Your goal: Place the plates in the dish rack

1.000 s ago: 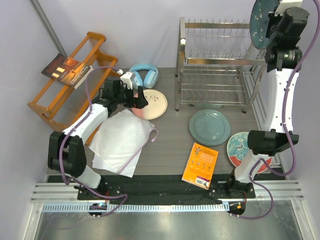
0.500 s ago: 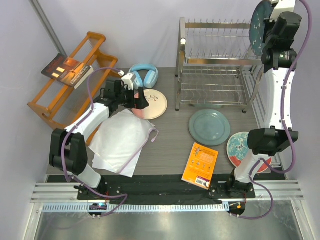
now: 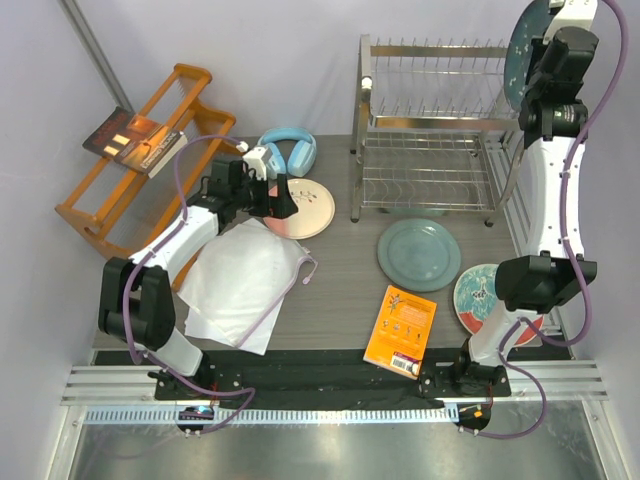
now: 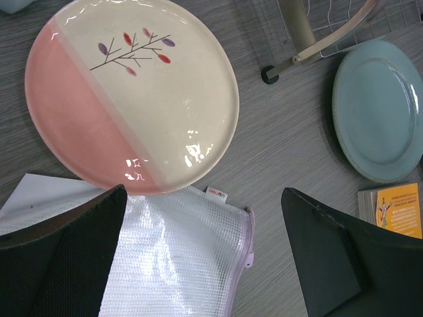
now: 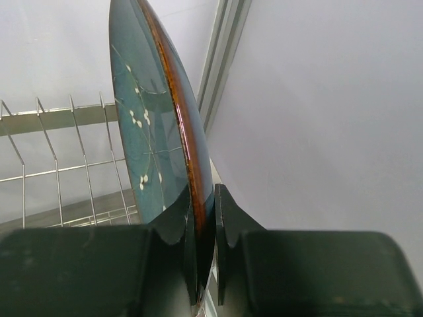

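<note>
Over the last second the right arm has turned the dark teal plate point(image 3: 518, 48) slightly closer to edge-on and nudged it left, so it now hangs upright above the right end of the dish rack point(image 3: 430, 122). The right gripper point(image 5: 203, 218) is clamped on the plate's lower rim, one finger on each face. The left gripper point(image 4: 203, 195) has hardly shifted; it is spread wide and empty over the near edge of the pink-and-cream plate point(image 4: 132, 99), which lies flat on the table with a mesh pouch point(image 4: 172, 257) just beside it. The pale grey-green plate point(image 4: 380, 109) and the patterned plate point(image 3: 480, 295) lie flat in front of the rack.

To seat this one cleanly I'd keep it vertical and parallel to the upper tier's wires, lower it straight down between two of them, and only let go once the rim rests on the rails. From here I can't quite tell which slot it lines up with, so go slowly
</note>
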